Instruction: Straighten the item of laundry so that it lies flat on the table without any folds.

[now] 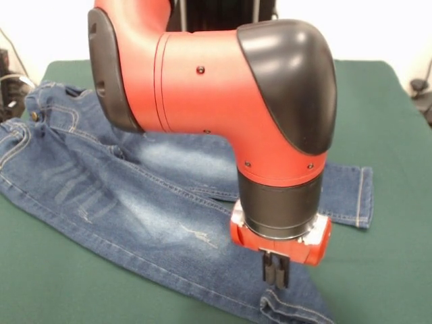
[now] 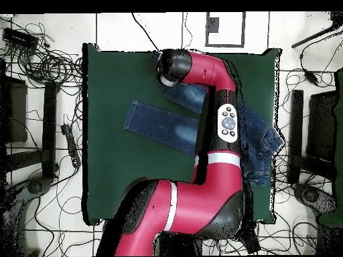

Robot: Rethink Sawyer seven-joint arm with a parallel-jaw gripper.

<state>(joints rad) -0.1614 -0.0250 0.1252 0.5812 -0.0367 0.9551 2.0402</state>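
Dark green table [image 1: 391,121] was seen spread beneath everything, with the jeans [image 1: 121,202] laid aslant across it. Nearest, a hemmed cuff [image 1: 290,307] was found puckered just under the gripper [image 1: 275,270], whose fingers were pressed close together, apparently holding the cuff's edge. Beyond the gripper, the second leg ran off to its own cuff [image 1: 358,196]. Farthest from it lay the bunched waistband [image 1: 40,111]. The smoothing stage was judged in hand; next, the near cuff should be drawn outward along the leg's length.
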